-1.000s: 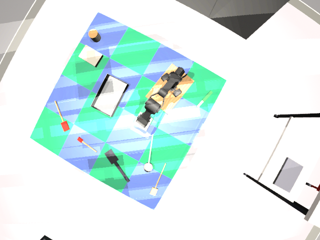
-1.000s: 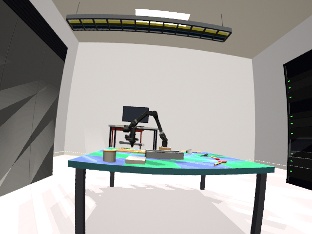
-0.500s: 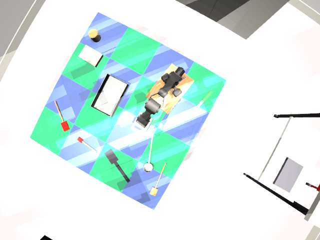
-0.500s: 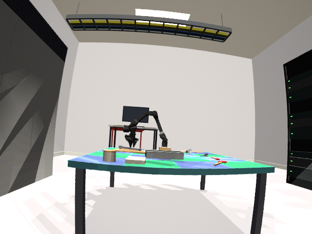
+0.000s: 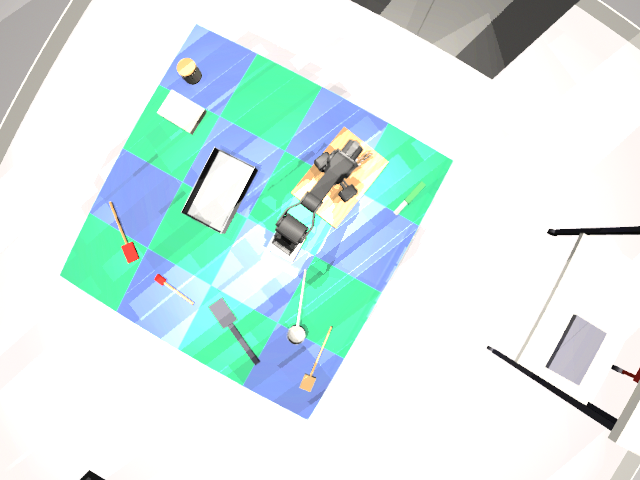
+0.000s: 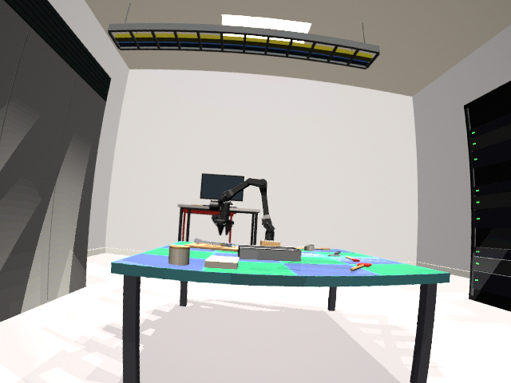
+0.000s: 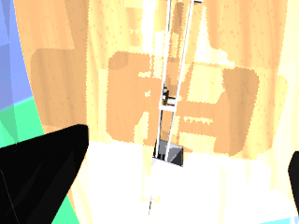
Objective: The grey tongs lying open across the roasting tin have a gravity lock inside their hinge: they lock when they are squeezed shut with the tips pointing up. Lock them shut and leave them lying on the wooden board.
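Now — jaws (image 6: 223,234) spread, unladen | tongs (image 7: 169,105) — narrowed, on wooden board (image 5: 334,217) (image 6: 193,246) (image 7: 56,28)

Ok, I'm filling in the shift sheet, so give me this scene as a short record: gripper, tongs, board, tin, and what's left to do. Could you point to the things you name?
gripper (image 6: 223,233) (image 7: 189,161): open, nothing between the fingers, above the board
tongs (image 6: 212,242) (image 7: 168,107): lying on the wooden board, arms close together
lock: cannot tell whether it is engaged
wooden board (image 5: 336,214) (image 6: 193,246) (image 7: 61,28): on the table, under the arm
roasting tin (image 5: 219,191) (image 6: 270,253): on the table, nothing lying across it
remaining: probably just backing away, if the lock has caught
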Action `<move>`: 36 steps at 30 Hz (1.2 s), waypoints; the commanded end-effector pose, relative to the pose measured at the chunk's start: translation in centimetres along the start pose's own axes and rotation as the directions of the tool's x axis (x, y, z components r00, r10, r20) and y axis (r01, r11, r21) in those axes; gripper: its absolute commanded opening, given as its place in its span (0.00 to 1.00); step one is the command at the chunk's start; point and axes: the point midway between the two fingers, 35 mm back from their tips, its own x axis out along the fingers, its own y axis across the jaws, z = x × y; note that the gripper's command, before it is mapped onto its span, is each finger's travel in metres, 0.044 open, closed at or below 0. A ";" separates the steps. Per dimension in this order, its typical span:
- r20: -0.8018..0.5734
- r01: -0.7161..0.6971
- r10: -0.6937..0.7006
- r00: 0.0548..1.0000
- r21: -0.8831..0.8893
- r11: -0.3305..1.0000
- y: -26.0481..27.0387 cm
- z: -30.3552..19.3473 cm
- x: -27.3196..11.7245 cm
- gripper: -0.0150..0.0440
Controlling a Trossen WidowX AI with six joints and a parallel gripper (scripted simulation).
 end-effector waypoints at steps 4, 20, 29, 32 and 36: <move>-0.013 -0.002 0.002 1.000 0.001 1.000 -1.8 -7.6 -3.4 1.00; -0.010 0.000 0.000 1.000 -0.003 1.000 -2.5 -9.9 -7.4 1.00; -0.007 0.002 -0.002 1.000 -0.004 1.000 -2.6 -10.0 -9.0 1.00; -0.007 0.002 -0.002 1.000 -0.004 1.000 -2.6 -10.0 -9.0 1.00; -0.007 0.002 -0.002 1.000 -0.004 1.000 -2.6 -10.0 -9.0 1.00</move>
